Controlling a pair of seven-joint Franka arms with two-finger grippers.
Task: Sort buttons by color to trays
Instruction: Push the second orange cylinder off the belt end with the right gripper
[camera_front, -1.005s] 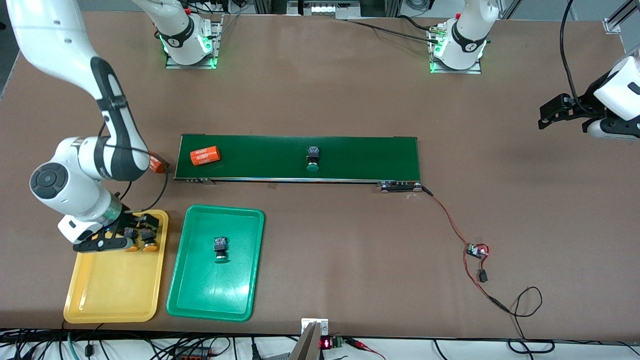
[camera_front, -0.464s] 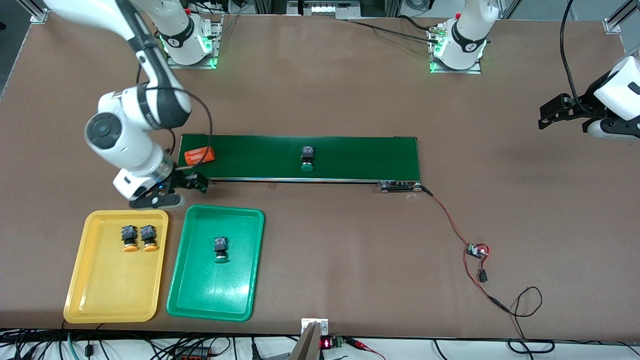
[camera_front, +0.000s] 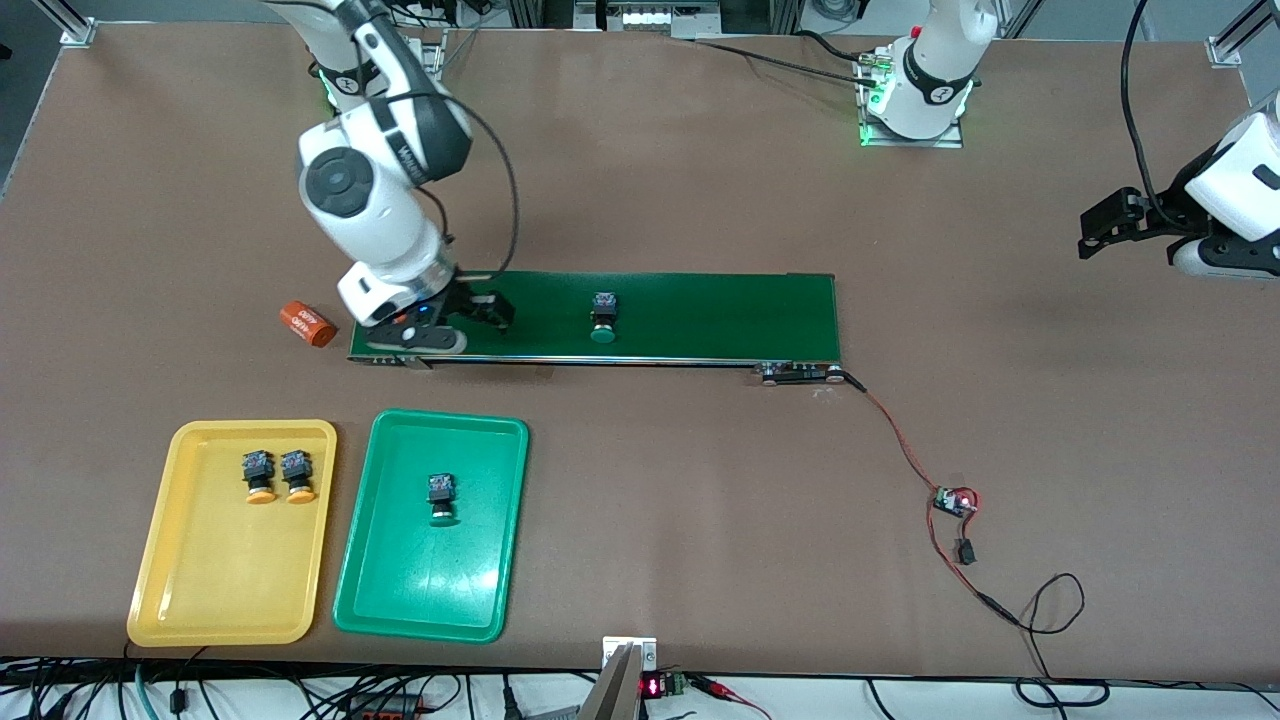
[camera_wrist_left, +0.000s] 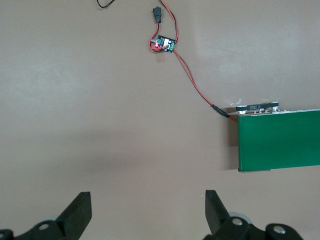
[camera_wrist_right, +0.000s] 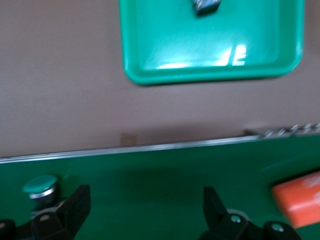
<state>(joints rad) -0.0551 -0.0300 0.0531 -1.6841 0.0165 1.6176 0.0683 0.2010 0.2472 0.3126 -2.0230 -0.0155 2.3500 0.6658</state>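
- Hovering over the right arm's end of the dark-green belt (camera_front: 640, 315), my right end effector (camera_front: 455, 322) has its fingers spread apart with nothing between them.
- Sitting mid-belt, toward the left arm's end from that end effector, is the last unsorted green button (camera_front: 602, 316); its cap shows at the edge of the right wrist view.
- Counting what is sorted: two yellow-orange buttons (camera_front: 270, 476) lie side by side in the yellow tray (camera_front: 230, 610), and one green button (camera_front: 441, 496) lies in the green tray (camera_front: 430, 600), which sits beside the yellow one and nearer the front camera than the belt.
- Judging the step in hand: the approach to that belt button (nothing gripped yet).
- Planning the next move: it calls for shifting along the belt until the fingers straddle the black body, lowering, then closing.
- Minding one hazard: an orange cylinder (camera_wrist_right: 299, 197) lies on the belt by my fingers, another (camera_front: 306, 323) on the table just off the belt's end.
- Waiting well apart over bare table, my left end effector (camera_wrist_left: 147, 217) is spread wide and empty.
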